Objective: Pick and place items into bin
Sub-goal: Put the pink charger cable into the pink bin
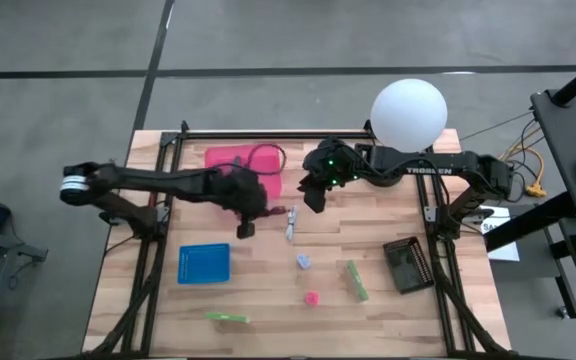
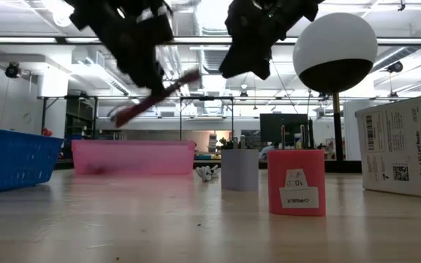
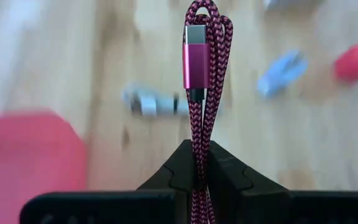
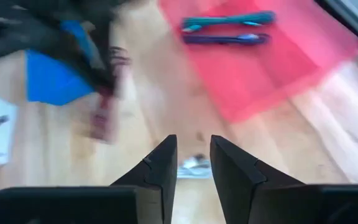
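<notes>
The left hand [image 3: 197,180] is clamped on a maroon braided cable [image 3: 201,81], folded over so that its metal plug shows above the fingers. In the high view this hand [image 1: 245,226] hangs over the middle of the tabletop [image 1: 128,290], just beside the near right corner of the pink bin [image 1: 230,160]. In the low view the cable [image 2: 156,98] sticks out tilted, well above the wood.

The right hand [image 4: 192,163] holds nothing, and its fingers stand a little apart. In the high view it [image 1: 315,198] hovers to the right of the pink bin, near the left hand. Below it, on the tabletop, lies a small folded white-grey cable, between the two hands.

Inside the pink bin [image 4: 291,56] two bundled cables lie side by side, a teal one [image 4: 229,20] and a dark purple one [image 4: 225,39].

Other things stand around on the near part of the tabletop: a blue tray [image 1: 204,264] on the left, a lavender block [image 1: 304,261], a pink block [image 1: 311,297], a green stick [image 1: 357,280] and a second green stick [image 1: 228,317] close to the near edge. A dark box [image 1: 408,264] lies on the right. A white globe lamp [image 1: 408,112] stands at the far side, over the right arm.
</notes>
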{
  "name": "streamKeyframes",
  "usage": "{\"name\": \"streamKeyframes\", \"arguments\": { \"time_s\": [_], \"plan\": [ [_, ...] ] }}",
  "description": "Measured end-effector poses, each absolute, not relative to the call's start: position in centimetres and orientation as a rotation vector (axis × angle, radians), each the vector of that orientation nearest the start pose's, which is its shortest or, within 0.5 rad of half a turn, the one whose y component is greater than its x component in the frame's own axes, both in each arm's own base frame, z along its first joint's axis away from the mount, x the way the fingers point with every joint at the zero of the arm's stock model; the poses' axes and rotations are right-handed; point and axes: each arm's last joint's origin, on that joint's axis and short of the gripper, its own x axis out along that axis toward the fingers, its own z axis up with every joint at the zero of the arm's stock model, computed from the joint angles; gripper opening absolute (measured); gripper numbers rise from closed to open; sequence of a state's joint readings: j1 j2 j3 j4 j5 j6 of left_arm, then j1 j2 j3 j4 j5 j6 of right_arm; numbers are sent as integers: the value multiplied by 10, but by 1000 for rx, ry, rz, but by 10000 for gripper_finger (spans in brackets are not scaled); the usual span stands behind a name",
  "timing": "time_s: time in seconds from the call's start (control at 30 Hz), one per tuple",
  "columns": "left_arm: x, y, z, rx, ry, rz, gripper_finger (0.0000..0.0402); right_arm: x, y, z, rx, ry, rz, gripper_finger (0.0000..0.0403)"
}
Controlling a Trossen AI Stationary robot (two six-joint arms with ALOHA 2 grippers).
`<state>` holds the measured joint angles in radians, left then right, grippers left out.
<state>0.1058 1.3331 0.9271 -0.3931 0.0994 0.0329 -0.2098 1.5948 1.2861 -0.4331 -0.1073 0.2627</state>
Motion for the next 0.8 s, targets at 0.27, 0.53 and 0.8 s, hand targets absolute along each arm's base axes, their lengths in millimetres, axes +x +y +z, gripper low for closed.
{"name": "streamKeyframes", "arguments": {
  "time_s": [0.27,0.53,0.8],
  "plan": [
    [247,26,320,-7,342,10,13,342,-70,286,372,708,-228,76],
    [217,23,354,3,31,16,13,351,-69,303,304,523,-151,78],
    [194,20,351,-37,-177,12,13,363,-57,333,95,225,44,73]
  ]
}}
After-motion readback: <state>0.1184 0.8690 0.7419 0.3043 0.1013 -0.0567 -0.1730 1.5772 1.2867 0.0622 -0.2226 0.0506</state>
